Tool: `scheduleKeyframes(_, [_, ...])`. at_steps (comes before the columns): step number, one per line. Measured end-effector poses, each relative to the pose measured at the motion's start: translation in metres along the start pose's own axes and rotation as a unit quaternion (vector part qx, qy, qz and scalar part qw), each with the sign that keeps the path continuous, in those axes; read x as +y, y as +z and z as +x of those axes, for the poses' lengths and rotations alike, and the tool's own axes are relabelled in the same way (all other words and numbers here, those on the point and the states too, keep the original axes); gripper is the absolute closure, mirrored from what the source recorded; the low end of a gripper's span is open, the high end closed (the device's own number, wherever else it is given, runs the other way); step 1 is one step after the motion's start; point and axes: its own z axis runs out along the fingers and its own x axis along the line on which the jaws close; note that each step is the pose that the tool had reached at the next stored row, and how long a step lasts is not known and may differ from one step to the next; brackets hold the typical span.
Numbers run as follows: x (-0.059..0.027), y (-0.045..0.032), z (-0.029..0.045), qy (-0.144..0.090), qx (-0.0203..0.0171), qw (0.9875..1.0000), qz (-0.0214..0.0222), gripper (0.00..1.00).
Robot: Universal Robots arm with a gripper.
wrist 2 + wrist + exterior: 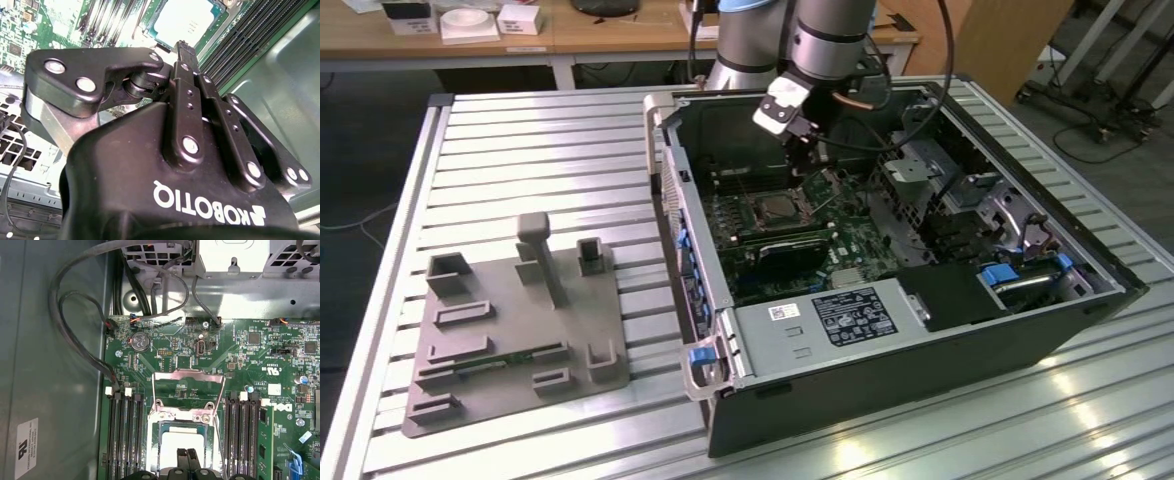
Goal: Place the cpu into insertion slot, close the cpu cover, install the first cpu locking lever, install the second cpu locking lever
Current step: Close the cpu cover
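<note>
On the exterior view's left, a grey fixture plate is lying near the front left corner of the table. The open computer case is taking up the table's right half.

Inside the case, the cpu is lying flat in the insertion slot, its pale metal face showing between the two banks of memory slots on the green circuit board. So the first step is looking done.

The cpu cover is standing swung back on its hinge, away from the chip, with bare board showing through its cut-out centre. Closing it is not yet done. A thin wire rod is running along the slot's edge nearest the right-hand memory bank. It may be one locking lever, raised, though I cannot tell for sure. Both lever steps appear to be waiting.

The arm is reaching down from the table's far edge into the case, wrist upright. The gripper is hanging directly over the cpu. Its fingertips are pressing together, clenched, with nothing visible between them. Whether they are touching the chip's face, I cannot tell.
</note>
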Motion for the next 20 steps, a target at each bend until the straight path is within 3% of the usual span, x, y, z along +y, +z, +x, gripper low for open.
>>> scheduleKeyframes(15, [0.0010, -0.0036, 0.0000, 0.000, 0.0002, 1.0000, -0.0001, 0.90])
scheduleKeyframes(20, [0.0062, -0.0037, -0.0001, 0.000, 0.0000, 1.0000, 0.0000, 0.90])
